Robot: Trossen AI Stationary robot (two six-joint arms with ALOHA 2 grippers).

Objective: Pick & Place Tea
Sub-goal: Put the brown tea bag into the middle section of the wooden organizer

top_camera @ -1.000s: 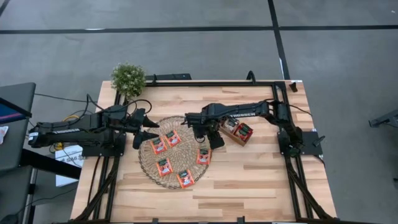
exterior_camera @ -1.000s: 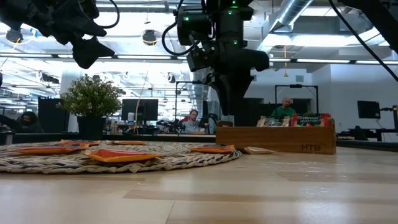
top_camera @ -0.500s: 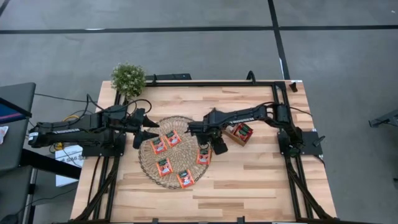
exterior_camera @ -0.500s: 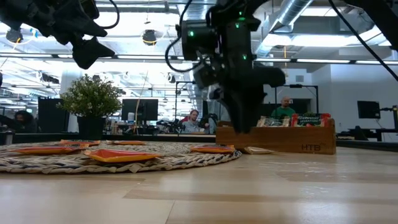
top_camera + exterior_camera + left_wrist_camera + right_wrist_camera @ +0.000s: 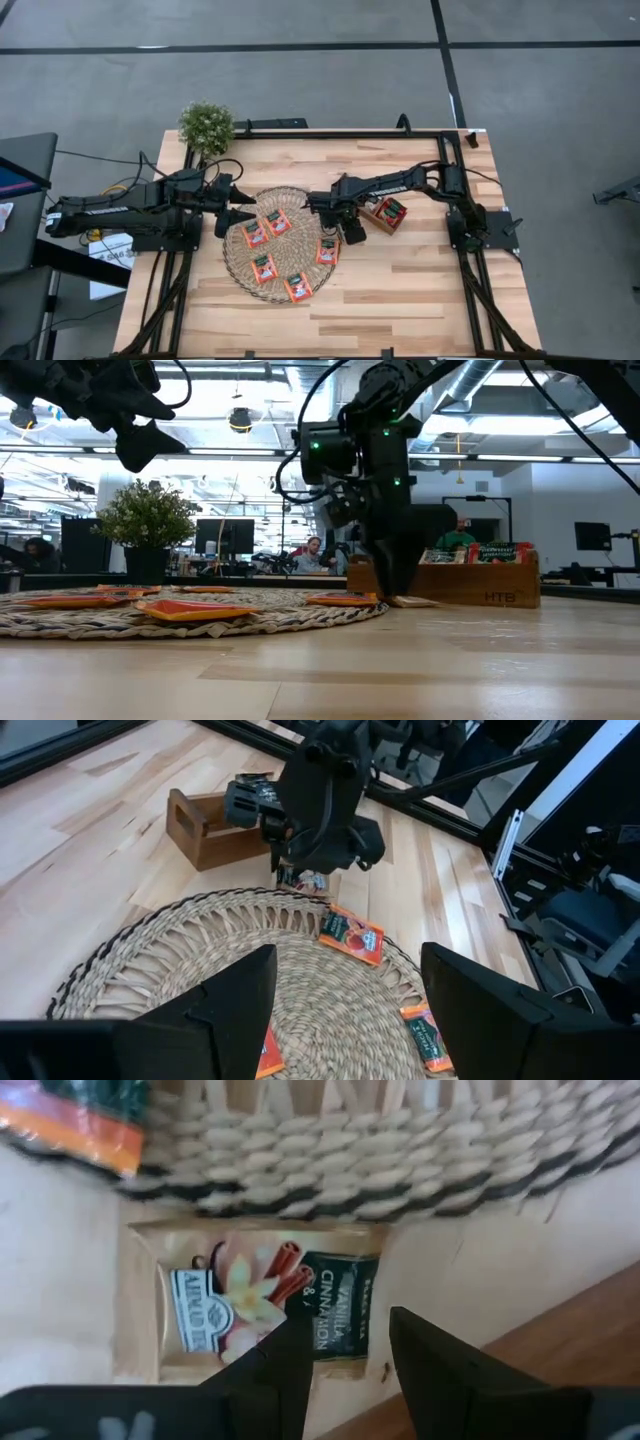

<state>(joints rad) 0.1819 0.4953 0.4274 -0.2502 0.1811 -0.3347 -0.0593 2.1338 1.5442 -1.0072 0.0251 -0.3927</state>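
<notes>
1. Descent over the last second: right gripper [image 5: 350,230] down from above the mat's right edge to table height, now between the tray and the right edge of the wicker mat [image 5: 240,262].
2. Fingers [image 5: 268,1372] spread, with nothing pinched yet; poised either side of a pale tea sachet [image 5: 250,1305] (vanilla-cinnamon, going by its label).
3. Sachet lying flat on the bare table [image 5: 420,285], just beside the mat's rim, not on the mat and not in the tray.
4. From the low view, fingertips nearly down on the wood, right at the sachet's spot in front of the tray.
5. Likely meaning for the task: approach finished, pick about to begin. Still to do: close on a thin, flat packet, with some risk of pushing it along the wood instead of lifting it. Mat or tray as destination: cannot tell.
6. Rest of the tea unmoved: five red-orange sachets [image 5: 264,266] scattered on the mat, more standing in the tray.
7. Left gripper [image 5: 236,206] unchanged: hovering over the mat's far-left edge, fingers wide apart and empty.
</notes>
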